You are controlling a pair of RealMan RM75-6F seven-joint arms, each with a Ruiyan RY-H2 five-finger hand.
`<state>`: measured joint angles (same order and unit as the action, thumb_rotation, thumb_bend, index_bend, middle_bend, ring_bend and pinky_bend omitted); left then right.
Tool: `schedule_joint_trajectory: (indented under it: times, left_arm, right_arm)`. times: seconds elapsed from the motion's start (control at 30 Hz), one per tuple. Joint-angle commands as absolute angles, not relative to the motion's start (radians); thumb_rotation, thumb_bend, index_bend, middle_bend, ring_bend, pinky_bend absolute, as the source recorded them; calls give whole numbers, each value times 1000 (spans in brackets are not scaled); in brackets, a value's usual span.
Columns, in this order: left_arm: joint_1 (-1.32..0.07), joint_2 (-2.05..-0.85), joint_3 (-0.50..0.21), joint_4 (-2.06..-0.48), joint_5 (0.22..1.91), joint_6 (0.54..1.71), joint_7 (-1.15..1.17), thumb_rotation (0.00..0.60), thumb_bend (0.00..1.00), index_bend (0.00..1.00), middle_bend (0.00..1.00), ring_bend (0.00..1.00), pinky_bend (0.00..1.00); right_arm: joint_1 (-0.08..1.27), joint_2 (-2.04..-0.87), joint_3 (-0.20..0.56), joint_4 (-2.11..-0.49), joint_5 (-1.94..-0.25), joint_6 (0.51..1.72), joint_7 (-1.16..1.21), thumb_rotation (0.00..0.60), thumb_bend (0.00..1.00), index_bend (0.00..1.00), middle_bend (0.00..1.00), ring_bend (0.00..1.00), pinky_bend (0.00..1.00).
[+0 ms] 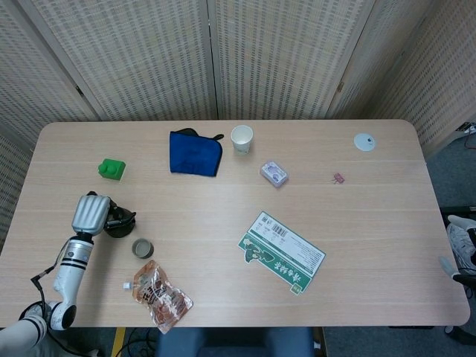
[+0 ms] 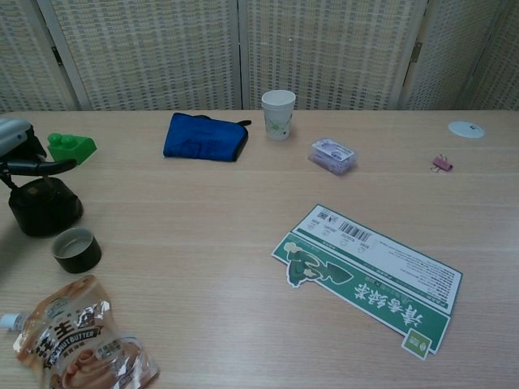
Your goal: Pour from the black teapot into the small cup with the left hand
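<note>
The black teapot (image 1: 120, 223) (image 2: 45, 207) sits low at the table's left side, upright, just behind the small dark cup (image 1: 143, 248) (image 2: 76, 250). My left hand (image 1: 89, 214) (image 2: 16, 139) is at the teapot's left and holds it by the handle, with a finger (image 2: 40, 164) stretched over the lid. Whether the teapot's base touches the table I cannot tell. The cup stands apart from the teapot, toward the front edge. My right hand shows partly at the head view's right edge.
A peanut butter pouch (image 1: 162, 296) lies in front of the cup. A green block (image 1: 111, 169) is behind the teapot. Further right are a blue pouch (image 1: 195, 152), a paper cup (image 1: 242, 138), a small purple box (image 1: 274, 173) and a green-and-white card (image 1: 282, 253).
</note>
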<state>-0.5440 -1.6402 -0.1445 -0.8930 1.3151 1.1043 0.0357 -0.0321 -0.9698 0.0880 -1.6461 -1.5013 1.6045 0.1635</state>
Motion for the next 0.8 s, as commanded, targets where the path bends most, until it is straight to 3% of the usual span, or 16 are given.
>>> schedule_joint_trajectory:
  times: [0.03, 0.3, 0.8]
  left_arm:
    - [-543, -1641, -143, -893, 1316, 1104, 36, 111, 166, 977, 1000, 837, 390]
    - [-535, -1634, -138, -906, 1316, 1096, 44, 107, 165, 902, 983, 748, 371]
    - [-525, -1602, -147, -970, 1320, 1105, 16, 77, 162, 576, 609, 457, 328]
  right_arm:
    - [-33, -970, 88, -1647, -1502, 1606, 163, 600, 186, 258, 286, 202, 185]
    - [-35, -970, 88, -1646, -1502, 1607, 165, 600, 186, 258, 286, 202, 185]
    - [-30, -971, 90, -1645, -1505, 1604, 165, 600, 186, 258, 286, 202, 185]
